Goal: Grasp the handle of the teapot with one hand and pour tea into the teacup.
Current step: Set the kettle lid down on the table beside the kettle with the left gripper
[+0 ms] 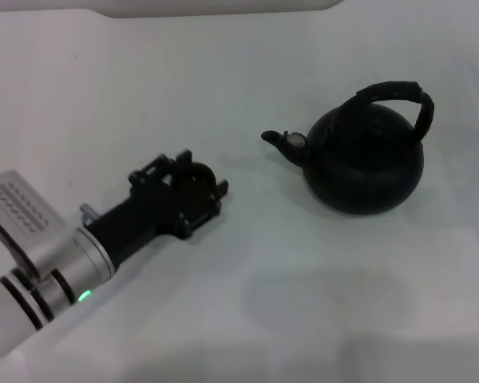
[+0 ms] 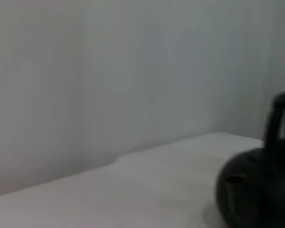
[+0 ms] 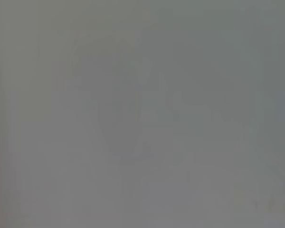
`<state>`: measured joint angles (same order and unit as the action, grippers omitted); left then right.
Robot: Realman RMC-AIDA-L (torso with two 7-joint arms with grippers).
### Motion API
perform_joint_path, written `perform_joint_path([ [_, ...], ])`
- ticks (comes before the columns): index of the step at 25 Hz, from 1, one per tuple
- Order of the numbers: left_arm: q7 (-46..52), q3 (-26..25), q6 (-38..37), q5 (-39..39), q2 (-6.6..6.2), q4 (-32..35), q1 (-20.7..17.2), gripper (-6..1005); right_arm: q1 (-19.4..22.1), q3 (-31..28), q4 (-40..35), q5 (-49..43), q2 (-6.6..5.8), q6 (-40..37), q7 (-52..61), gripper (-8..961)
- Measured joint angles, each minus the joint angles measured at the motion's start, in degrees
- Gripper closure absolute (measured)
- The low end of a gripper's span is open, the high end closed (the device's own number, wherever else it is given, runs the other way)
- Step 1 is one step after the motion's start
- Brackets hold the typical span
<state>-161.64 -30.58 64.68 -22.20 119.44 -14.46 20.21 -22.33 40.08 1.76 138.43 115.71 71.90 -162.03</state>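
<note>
The black teapot [image 1: 366, 163] stands upright on the white table at the right, its spout [image 1: 281, 140] pointing left. Its arched handle [image 1: 403, 94] loops over the top with nothing holding it. The edge of the teapot [image 2: 256, 190] also shows in the left wrist view. The small dark teacup [image 1: 199, 177] sits left of the spout, between the fingers of my left gripper [image 1: 204, 175], which reaches in low from the lower left and is shut on it. No tea is visible. My right gripper is out of view, and its wrist view shows only blank grey.
The white table [image 1: 303, 303] stretches around both objects. A pale raised edge [image 1: 223, 8] runs along the far side. A gap of table lies between the teacup and the teapot's spout.
</note>
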Motion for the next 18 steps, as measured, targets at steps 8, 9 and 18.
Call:
perform_joint_path([
  [8,-0.01,0.0,-0.13,1.39,0.03,0.02,-0.88,304,0.0,0.0,-0.02,0.0,0.04,0.0,0.22,304],
  [9,-0.01,0.0,-0.3,1.4,0.03,0.03,-0.95,304,0.0,0.0,0.05,0.0,0.04,0.0,0.24,304],
  [18,-0.02,0.0,-3.41,1.1,0.0,-0.06,-1.31,304,0.0,0.0,0.32,0.0,0.04,0.08,0.31,304],
])
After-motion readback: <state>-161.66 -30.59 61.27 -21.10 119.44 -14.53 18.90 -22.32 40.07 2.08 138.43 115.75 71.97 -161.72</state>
